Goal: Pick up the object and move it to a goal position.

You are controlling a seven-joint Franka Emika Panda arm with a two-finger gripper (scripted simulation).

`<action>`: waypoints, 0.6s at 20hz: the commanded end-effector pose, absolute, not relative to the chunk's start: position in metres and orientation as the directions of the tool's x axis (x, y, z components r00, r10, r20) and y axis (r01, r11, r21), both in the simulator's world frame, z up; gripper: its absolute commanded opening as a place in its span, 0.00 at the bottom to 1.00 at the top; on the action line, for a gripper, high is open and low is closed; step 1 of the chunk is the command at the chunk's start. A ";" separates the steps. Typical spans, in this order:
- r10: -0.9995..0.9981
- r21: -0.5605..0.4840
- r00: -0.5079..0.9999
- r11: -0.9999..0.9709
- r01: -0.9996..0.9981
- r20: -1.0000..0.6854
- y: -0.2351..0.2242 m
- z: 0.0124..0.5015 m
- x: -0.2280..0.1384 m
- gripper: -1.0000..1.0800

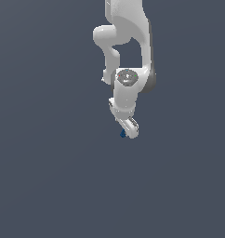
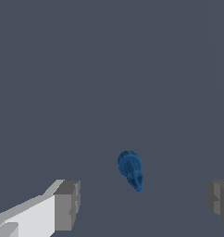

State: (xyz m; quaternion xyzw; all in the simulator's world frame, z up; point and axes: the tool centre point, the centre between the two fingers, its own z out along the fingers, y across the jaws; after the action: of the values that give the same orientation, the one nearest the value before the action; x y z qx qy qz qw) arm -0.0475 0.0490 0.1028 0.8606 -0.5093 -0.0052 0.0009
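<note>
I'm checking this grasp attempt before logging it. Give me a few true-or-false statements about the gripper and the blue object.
1. The gripper is open. True.
2. The blue object is clamped between the fingers. False: both pads stand apart from it.
3. The object is far smaller than the gripper. True.
4. The object is red. False: it is dark blue.
5. In the exterior view, the object lies by the gripper's tip. True.

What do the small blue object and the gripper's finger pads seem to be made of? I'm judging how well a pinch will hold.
Blue object: matte, uniformly dark blue with a ribbed round end, possibly plastic; the render leaves this open. Finger pads: flat, dull grey blocks without shine, maybe rubber. The gripper stands open around it.
</note>
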 end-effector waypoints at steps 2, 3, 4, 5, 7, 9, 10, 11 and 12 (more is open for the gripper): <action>-0.913 0.005 0.409 -0.409 -0.913 -0.005 0.053 0.099 -0.051 0.96; -0.920 0.004 0.391 -0.391 -0.920 -0.004 0.054 0.099 -0.052 0.96; -0.927 0.004 0.374 -0.374 -0.927 -0.004 0.055 0.098 -0.053 0.96; -0.934 0.003 0.358 -0.358 -0.934 -0.003 0.055 0.097 -0.054 0.96; -0.944 0.003 0.329 -0.329 -0.944 -0.002 0.057 0.096 -0.055 0.96; -0.952 0.002 0.305 -0.305 -0.952 -0.002 0.058 0.095 -0.056 0.96; -0.955 0.001 0.295 -0.295 -0.955 -0.001 0.059 0.094 -0.057 0.96; -0.958 0.001 0.286 -0.286 -0.958 -0.001 0.059 0.094 -0.057 0.96; -0.961 0.001 0.278 -0.278 -0.961 -0.001 0.059 0.094 -0.058 0.96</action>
State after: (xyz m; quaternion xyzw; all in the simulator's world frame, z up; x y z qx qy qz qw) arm -0.0569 0.0587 0.0941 0.8043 -0.5942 -0.0009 0.0002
